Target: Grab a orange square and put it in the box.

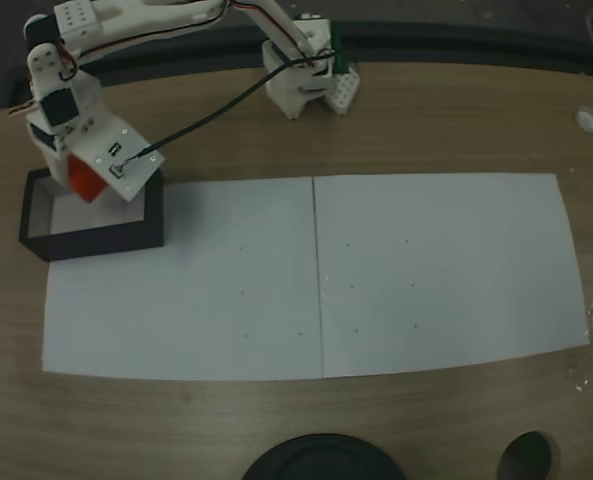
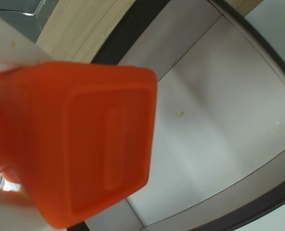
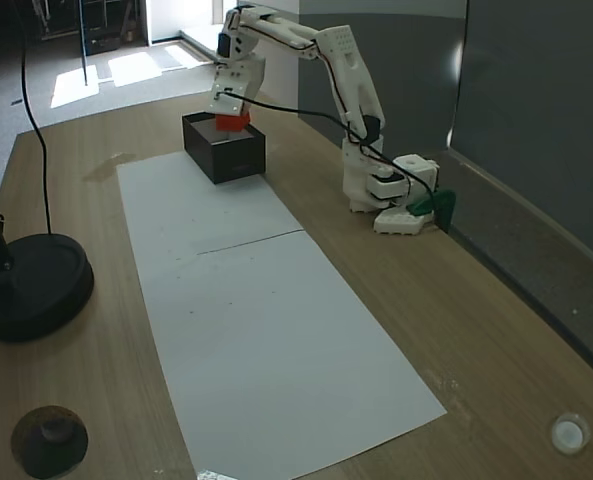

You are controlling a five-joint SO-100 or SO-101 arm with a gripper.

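The square (image 1: 84, 178) is being released from between the fingers (image 2: 17, 144), over the box (image 1: 96, 240) at 10 o'clock in a fixed view; it is judged light, rigid, smooth plastic, somewhat slippery; flat opposite sides are best gripped; the pale floor (image 2: 214, 120) lies below it.

A wood-grain bench (image 1: 446, 120) is covered mostly by two white paper sheets (image 1: 376, 280) laid edge to edge. The box (image 1: 96, 240) is parked at one end, partly on the paper. The arm's white base (image 3: 371, 195) is mounted near the bench's far edge, and a round black lamp base (image 3: 31, 285) is set beside the paper.
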